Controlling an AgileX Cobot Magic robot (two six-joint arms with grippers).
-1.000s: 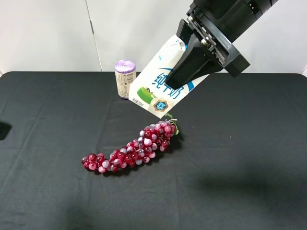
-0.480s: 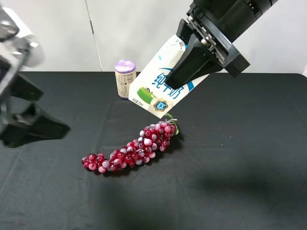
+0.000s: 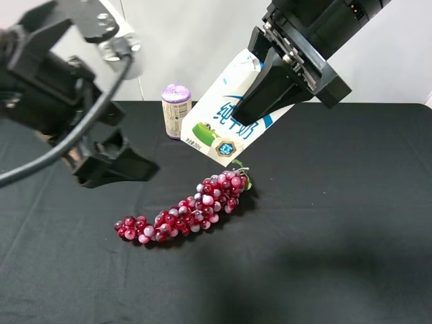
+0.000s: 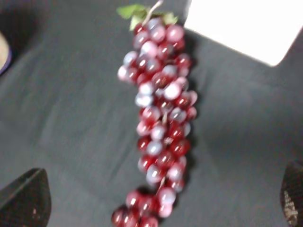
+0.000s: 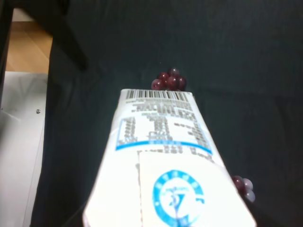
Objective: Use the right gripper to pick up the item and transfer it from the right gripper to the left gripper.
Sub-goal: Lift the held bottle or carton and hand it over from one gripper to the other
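Clamped tight in the right tool: the carton, tilted, clear of the table, lower corner just above the stem end of the grape bunch. Left tool spread wide, raised near the bunch's tail end, touching nothing. Upright beyond the bunch, a purple-topped can.

A robot test lab, I reckoned.
Black cloth covered the desk; plain white wall panels stood along its far edge.
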